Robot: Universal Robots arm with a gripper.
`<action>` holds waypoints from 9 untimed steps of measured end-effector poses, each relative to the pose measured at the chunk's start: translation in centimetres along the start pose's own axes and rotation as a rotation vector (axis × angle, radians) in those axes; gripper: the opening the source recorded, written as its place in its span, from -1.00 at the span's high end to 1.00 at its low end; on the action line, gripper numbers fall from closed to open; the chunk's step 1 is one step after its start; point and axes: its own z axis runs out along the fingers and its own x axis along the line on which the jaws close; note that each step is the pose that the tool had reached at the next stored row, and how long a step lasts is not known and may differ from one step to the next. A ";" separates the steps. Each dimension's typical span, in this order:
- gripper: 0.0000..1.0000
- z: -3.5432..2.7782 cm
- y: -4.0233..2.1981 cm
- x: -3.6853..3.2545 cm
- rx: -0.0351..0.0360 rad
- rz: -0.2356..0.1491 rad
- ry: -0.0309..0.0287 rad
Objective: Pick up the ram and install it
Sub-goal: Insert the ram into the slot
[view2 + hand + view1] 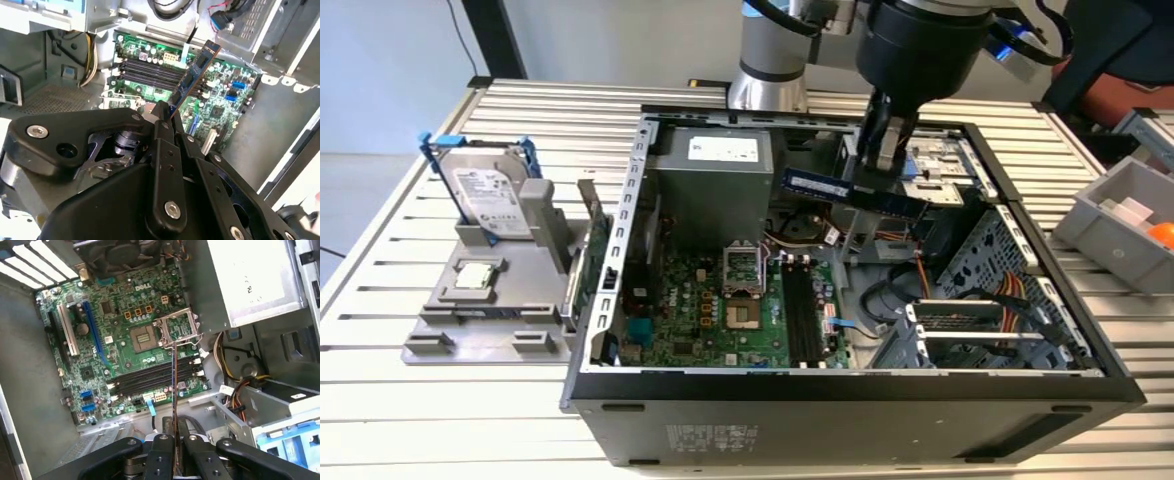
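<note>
Pincer [883,178] grips the ram [854,192] near its middle, clamped narrow on the flat faces so the contact edge points down, a hold that suits pressing it edge-first into a socket. Stick and pincer hang over the open case [854,385], clear of the motherboard [115,340]. Below the pincer lie the black memory slots [155,375], and the ram looks turned crosswise to them. Beside the pincer, the grey power supply [714,180] and loose cables [225,360] narrow the way down.

Thin dark ram [814,183], aloft, tilted, in the end effector [881,185]
</note>
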 end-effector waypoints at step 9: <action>1.00 0.05 0.00 0.00 0.0025 0.164 -0.0020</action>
